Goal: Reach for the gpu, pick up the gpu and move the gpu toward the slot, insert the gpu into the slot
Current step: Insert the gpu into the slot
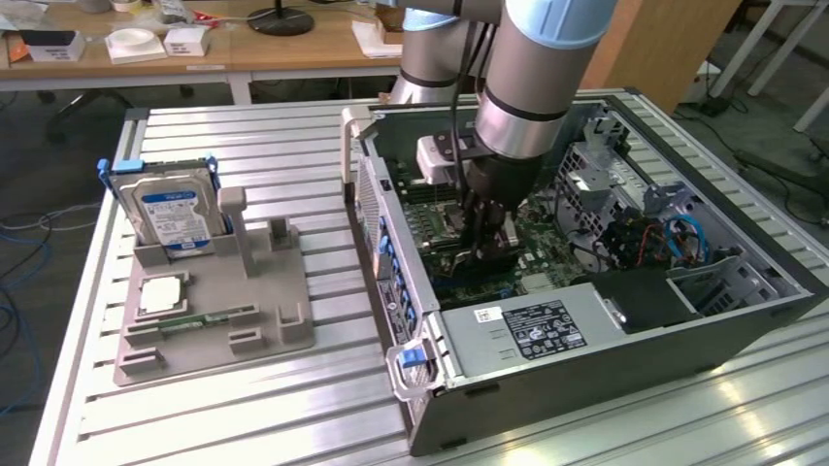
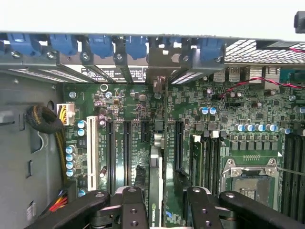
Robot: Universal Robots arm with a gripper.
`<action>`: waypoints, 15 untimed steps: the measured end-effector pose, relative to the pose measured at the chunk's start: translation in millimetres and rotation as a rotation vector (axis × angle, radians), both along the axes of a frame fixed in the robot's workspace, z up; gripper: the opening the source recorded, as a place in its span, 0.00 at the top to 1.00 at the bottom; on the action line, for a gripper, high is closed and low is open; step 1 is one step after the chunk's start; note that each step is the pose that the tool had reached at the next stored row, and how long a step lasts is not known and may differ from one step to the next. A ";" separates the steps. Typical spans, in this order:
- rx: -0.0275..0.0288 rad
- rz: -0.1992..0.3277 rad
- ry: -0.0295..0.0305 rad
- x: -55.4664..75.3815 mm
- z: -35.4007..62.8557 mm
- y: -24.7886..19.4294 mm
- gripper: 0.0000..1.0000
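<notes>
Exterior view, left to right: hard drive (image 1: 169,209) stands upright in the grey fixture (image 1: 220,320) at centre left on the counter (image 1: 259,146), untouched and not relevant. The open PC case (image 1: 583,359) takes up the right half. The arm reaches down into it, with the pincer (image 1: 482,238) low over the motherboard near frame centre. In the wrist view the pincer (image 2: 164,200) is part open around the gpu (image 2: 155,181). The card stands on edge between the two black fingers (image 2: 133,210) and runs lengthwise toward the case's rear wall, parallel to the black connector strips (image 2: 126,148) on either side of it. The blue slot is hidden under the card's lower edge, so it can't be told whether the contacts are engaged or just above it. Judged step: insertion. To do it well, keep the card square to the board and parallel to the neighbouring strips, and press straight down without rocking. Load should be even along the card's length so neither end seats first. The grip should be firm, since a slip would tilt the card. Main risk is landing on an adjacent black strip.
</notes>
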State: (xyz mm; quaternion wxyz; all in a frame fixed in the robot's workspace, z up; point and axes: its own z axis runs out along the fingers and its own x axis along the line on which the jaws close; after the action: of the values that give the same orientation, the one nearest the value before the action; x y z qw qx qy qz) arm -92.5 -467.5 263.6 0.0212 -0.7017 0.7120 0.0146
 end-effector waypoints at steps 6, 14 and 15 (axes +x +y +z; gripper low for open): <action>-0.0002 0.000 -0.0040 0.1 7.5 0.0 0.62; -0.0002 0.000 -0.0045 -1.0 3.2 0.0 0.62; -0.0002 0.000 -0.0045 -1.3 1.4 0.0 0.62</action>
State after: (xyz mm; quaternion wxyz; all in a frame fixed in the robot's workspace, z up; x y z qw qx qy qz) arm -93.9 -467.5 264.9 0.0227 -0.7018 0.7119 0.0130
